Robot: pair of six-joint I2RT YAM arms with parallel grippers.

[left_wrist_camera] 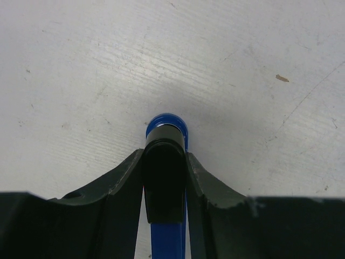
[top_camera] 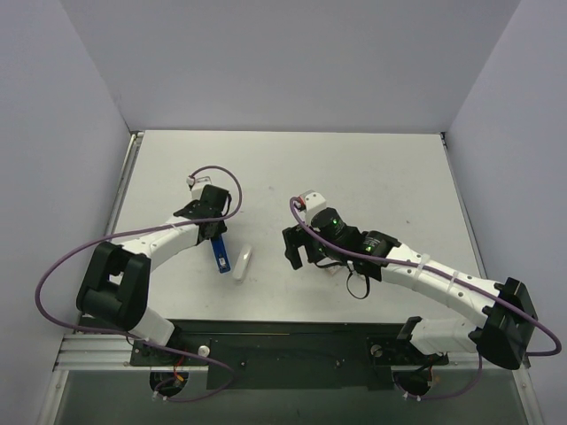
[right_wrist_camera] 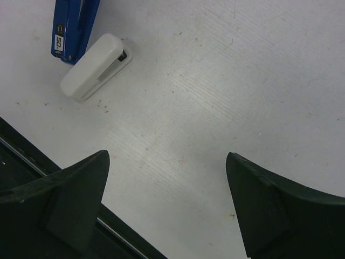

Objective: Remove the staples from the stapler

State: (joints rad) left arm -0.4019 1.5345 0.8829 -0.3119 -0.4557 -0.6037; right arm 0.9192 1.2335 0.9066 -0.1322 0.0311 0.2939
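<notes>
Top cam overhead, from 6 o'clock edge, sees whole table (top_camera: 354, 177). Wrist cams look down, close; all share stapler (right_wrist_camera: 73, 27), R's 11 o'clock.

A white table (top_camera: 354, 168) is enclosed on three sides by a back wall (top_camera: 292, 62), a left wall (top_camera: 44, 133) and a right wall (top_camera: 523, 106), all plain and painted a pale lavender-grey. Seen up close, the tabletop is finely ribbed in parallel lines and is marked by small dark specks, faint scratches and one brown fleck (left_wrist_camera: 282, 79) (the light is even and soft, so only diffuse shadows are cast). Along the near edge a black plate (top_camera: 301, 354) is fixed, and a ribbed metal rail (top_camera: 89, 359) is set at its left end.
</notes>
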